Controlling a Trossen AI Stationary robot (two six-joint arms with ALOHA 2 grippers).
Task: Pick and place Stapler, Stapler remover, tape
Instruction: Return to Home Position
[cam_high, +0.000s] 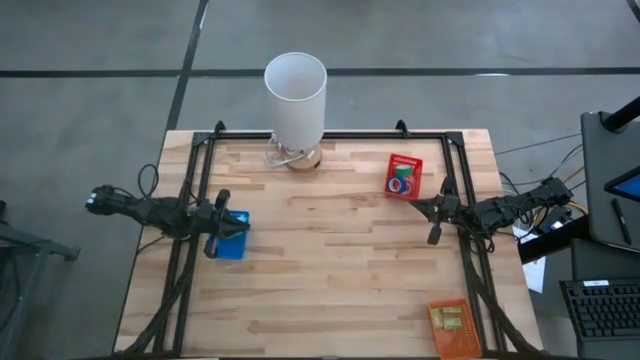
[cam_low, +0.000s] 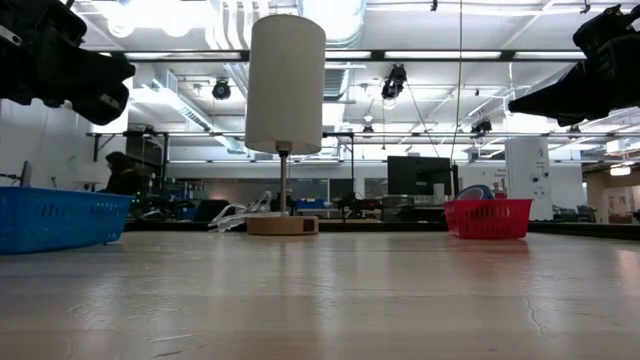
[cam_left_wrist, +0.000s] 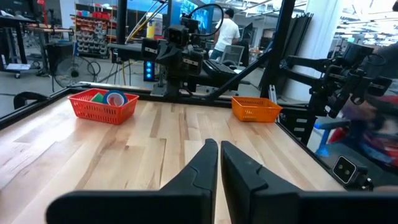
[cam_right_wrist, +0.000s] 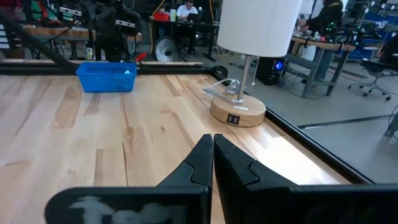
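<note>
With left gripper (cam_left_wrist: 214, 149) and right gripper (cam_right_wrist: 210, 142) clenched empty, hung raised mid-left and mid-right in high view, seemingly parked at home.

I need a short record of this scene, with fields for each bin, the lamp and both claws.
Lamp: white shade, wooden base; at the table edge, midway between the arms.
Red bin: right arm's side, near the lamp; holds tape rolls.
Blue bin: left side, partly under the left arm.
Orange bin: right side, at the edge opposite the lamp.
Left claw: shut, empty.
Right claw: shut, empty.
</note>
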